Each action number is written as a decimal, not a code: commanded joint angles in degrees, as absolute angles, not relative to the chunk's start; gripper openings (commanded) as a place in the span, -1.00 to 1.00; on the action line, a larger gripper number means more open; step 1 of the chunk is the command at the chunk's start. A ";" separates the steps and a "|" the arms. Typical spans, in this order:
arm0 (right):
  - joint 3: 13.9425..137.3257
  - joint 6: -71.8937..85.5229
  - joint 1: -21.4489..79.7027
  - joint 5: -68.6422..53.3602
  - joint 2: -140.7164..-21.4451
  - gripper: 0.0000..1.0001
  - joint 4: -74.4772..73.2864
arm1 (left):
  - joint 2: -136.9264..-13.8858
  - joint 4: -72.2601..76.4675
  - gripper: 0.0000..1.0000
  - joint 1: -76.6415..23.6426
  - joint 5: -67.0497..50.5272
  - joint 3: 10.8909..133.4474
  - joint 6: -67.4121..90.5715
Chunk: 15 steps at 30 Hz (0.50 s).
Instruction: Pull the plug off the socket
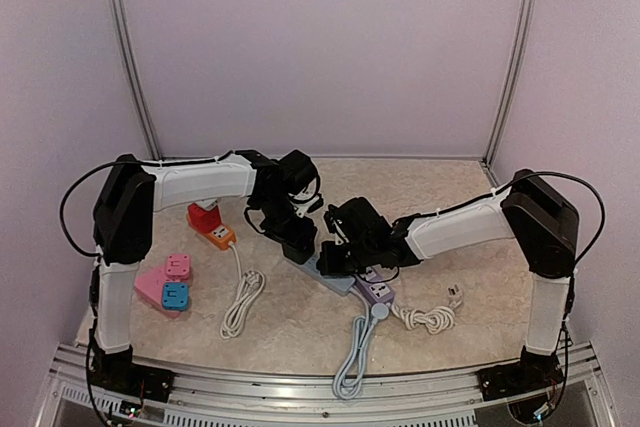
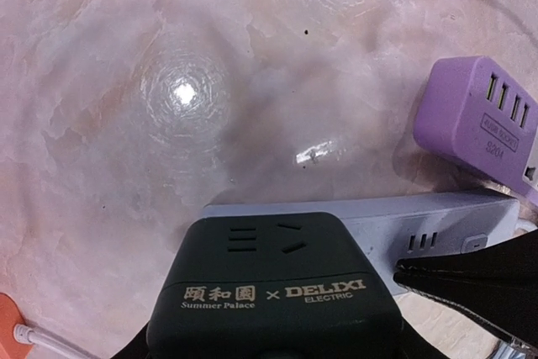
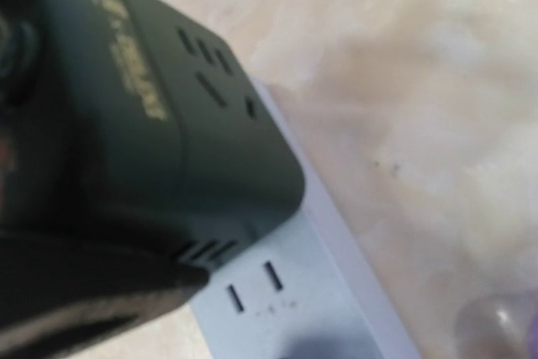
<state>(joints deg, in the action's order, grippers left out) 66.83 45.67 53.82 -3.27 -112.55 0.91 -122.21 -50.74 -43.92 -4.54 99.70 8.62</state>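
The plug is a dark green cube adapter (image 1: 298, 244) with gold lettering. It sits on the left end of a grey power strip (image 1: 338, 278), and I see no gap under it. My left gripper (image 1: 294, 232) is shut on the cube, which fills the bottom of the left wrist view (image 2: 277, 292). My right gripper (image 1: 333, 259) presses on the strip just right of the cube. One of its dark fingers (image 3: 76, 292) presses against the strip's (image 3: 294, 292) edge, and it also shows in the left wrist view (image 2: 479, 279). The other finger is hidden.
A purple socket block (image 1: 375, 290) lies at the strip's right end, with a grey cable (image 1: 355, 352) and a white cord (image 1: 428, 318). An orange and red adapter (image 1: 212, 227) with a white cable (image 1: 243, 299) and pink and blue adapters (image 1: 170, 285) lie to the left.
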 commanded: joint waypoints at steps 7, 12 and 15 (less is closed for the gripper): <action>66.73 45.53 54.32 -1.04 -117.60 -1.00 -6.76 | -115.78 -54.98 -0.59 -43.74 -3.72 105.72 10.98; 67.91 45.46 54.46 -0.90 -118.91 -1.00 -7.64 | -115.24 -55.72 -0.57 -44.62 -3.35 106.96 10.80; 68.94 45.33 54.84 -0.47 -119.76 -1.00 -8.65 | -114.89 -55.66 -0.57 -44.82 -2.98 107.46 11.22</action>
